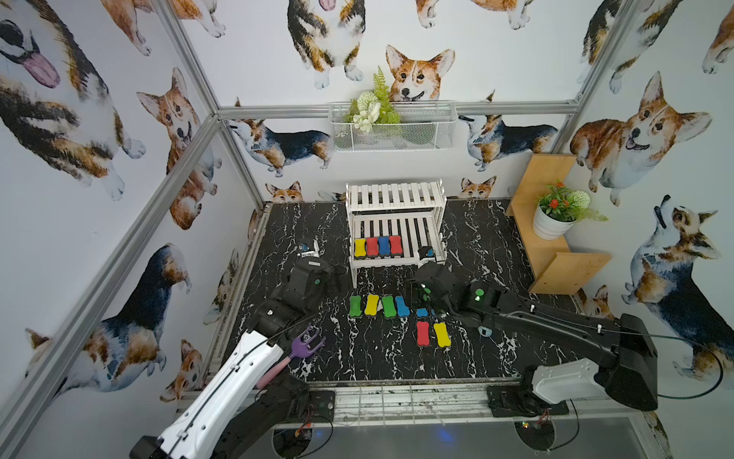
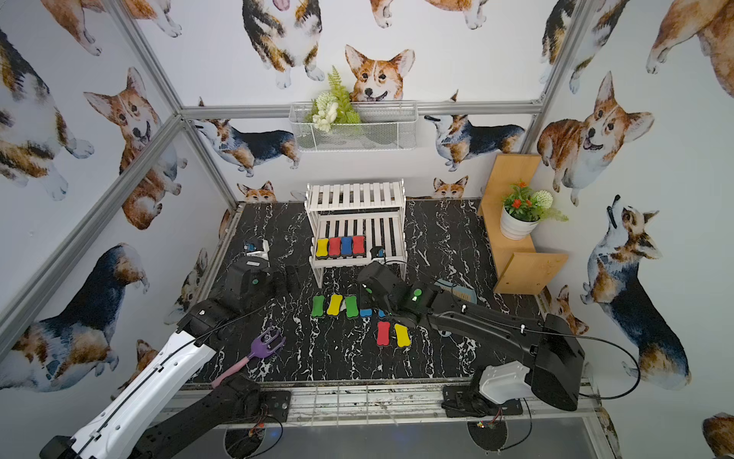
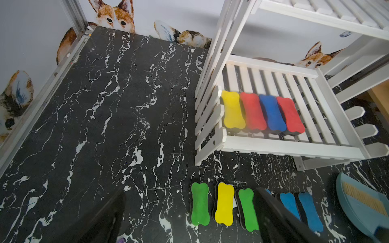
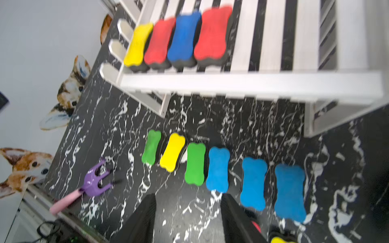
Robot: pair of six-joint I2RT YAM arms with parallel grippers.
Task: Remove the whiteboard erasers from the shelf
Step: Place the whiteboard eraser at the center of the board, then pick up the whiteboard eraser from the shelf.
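Bright foam erasers (image 3: 263,113), four in a row, sit at the front of the white shelf's (image 3: 290,147) lower tier; others lie on the table (image 3: 105,126). The left gripper (image 3: 189,190) and right gripper (image 4: 188,197) are both spread and empty. It is best to reach in under the upper tier and pinch an end eraser's narrow waist.

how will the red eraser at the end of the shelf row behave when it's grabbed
The red eraser probably feels light and squashes a little: its top looks like foam over a dark base. Lying flat on the shelf slats, it shouldn't roll. It touches the blue eraser, so that may drag along.
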